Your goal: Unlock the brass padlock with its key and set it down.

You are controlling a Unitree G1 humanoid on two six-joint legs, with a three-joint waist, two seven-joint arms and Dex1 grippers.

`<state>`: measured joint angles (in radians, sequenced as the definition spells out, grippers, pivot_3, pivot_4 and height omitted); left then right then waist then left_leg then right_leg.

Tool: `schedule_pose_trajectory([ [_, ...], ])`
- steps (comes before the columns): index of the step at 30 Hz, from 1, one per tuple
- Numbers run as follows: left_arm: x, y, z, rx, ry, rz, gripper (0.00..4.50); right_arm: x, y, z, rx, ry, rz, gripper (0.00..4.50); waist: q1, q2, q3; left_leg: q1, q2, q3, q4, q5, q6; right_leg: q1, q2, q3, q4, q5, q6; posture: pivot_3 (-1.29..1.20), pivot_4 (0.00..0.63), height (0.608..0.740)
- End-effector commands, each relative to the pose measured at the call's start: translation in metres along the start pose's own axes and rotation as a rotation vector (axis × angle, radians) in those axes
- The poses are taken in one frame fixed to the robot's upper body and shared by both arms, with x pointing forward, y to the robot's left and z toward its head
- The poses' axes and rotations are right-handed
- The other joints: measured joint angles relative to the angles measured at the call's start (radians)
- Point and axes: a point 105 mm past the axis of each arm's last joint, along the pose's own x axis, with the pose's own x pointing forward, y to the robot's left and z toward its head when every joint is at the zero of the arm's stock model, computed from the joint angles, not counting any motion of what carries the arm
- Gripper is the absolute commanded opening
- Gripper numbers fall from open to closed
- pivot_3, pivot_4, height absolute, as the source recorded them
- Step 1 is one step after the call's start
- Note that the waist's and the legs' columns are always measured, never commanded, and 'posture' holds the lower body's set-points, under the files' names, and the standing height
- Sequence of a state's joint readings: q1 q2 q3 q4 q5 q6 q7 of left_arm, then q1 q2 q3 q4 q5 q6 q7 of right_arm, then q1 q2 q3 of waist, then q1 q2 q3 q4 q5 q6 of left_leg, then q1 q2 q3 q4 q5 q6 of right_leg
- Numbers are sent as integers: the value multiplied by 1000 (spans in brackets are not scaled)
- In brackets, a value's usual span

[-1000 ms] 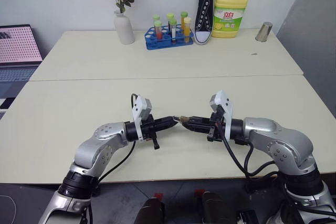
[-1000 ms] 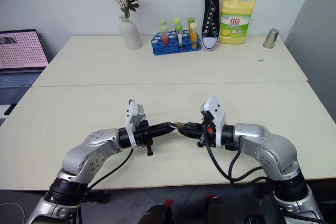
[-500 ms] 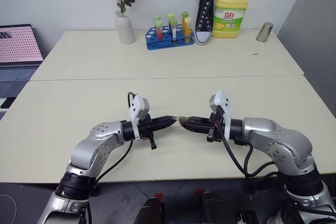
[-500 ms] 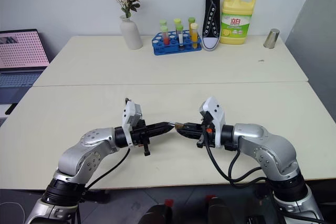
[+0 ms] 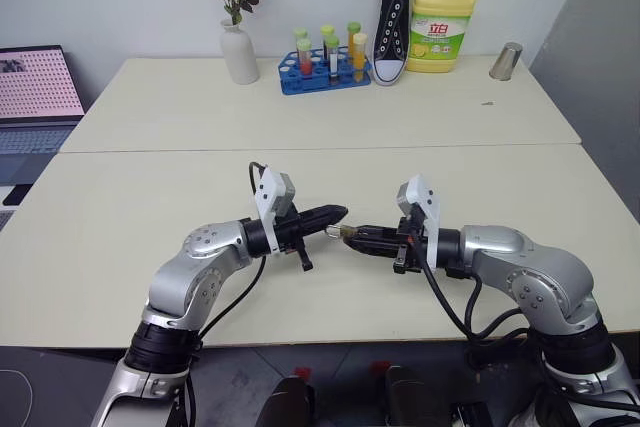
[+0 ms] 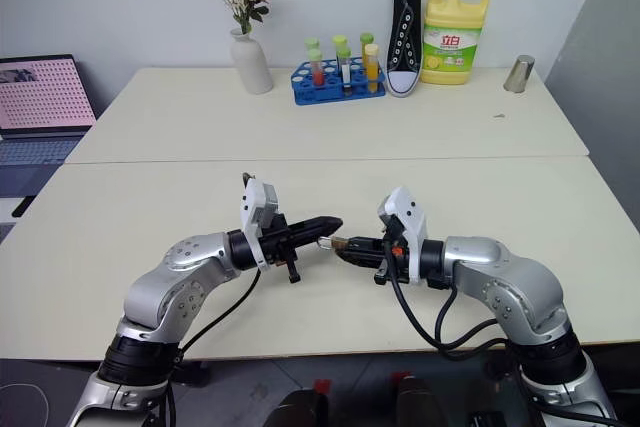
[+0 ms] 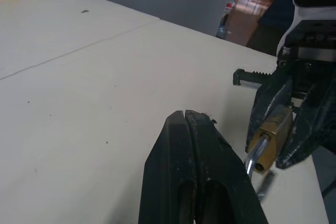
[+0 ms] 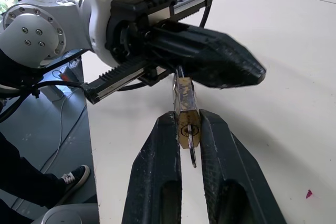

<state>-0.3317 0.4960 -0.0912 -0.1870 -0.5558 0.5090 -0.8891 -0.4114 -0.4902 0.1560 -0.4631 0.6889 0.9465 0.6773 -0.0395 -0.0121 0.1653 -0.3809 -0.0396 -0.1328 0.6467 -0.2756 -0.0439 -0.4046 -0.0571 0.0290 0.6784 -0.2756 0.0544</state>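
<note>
Above the cream tabletop [image 5: 150,197], the right gripper [image 8: 189,129] has its jaws clamped on the brass padlock [image 8: 185,109]; the left gripper [image 7: 185,116], jaws pressed together empty, hovers beside it. The key [image 8: 192,156] dangles from the keyway; best pinch it squarely before turning.

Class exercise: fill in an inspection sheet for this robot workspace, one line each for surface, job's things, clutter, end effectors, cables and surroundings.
Surface: two cream tables pushed together.
Job's things: brass padlock held in the air; key hangs from its keyhole.
Clutter: vase, test-tube rack, shoe, detergent bottle, metal cup along the far edge.
End effectors: right end effector shut on the padlock; left end effector shut, empty, beside the lock.
Cables: black cables loop off both wrists.
Surroundings: laptop at left, grey wall at right.
</note>
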Motion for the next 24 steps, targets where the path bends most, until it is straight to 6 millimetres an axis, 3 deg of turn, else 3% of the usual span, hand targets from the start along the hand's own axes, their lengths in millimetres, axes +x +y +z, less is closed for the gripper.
schedule_pose_trajectory([
  [1, -3, -8, 1, 37, 33, -43, 0, -2, 5, 8, -36, -28, 14, 178, 1, 0, 0, 0, 0, 0, 0, 0, 0, 0, 0, 0, 0, 0, 0, 0, 150, 740],
  [6, -5, -4, 3, 37, 32, -21, 0, -1, 5, 8, -35, -28, 18, 178, 5, 0, 0, 0, 0, 0, 0, 0, 0, 0, 0, 0, 0, 0, 0, 0, 150, 740],
  [15, -17, -25, 3, -16, 83, -143, 0, -1, 5, 7, -36, -24, 19, 178, 5, 0, 0, 0, 0, 1, 0, 0, 0, 0, 0, 1, 0, 0, 0, 0, 150, 740],
  [24, -19, -20, 14, -67, 38, -120, 0, -1, 5, 6, -37, -20, 24, 178, 5, 0, 0, 0, 0, 1, 0, 0, 0, 0, 0, 1, 0, 0, 0, 0, 150, 740],
])
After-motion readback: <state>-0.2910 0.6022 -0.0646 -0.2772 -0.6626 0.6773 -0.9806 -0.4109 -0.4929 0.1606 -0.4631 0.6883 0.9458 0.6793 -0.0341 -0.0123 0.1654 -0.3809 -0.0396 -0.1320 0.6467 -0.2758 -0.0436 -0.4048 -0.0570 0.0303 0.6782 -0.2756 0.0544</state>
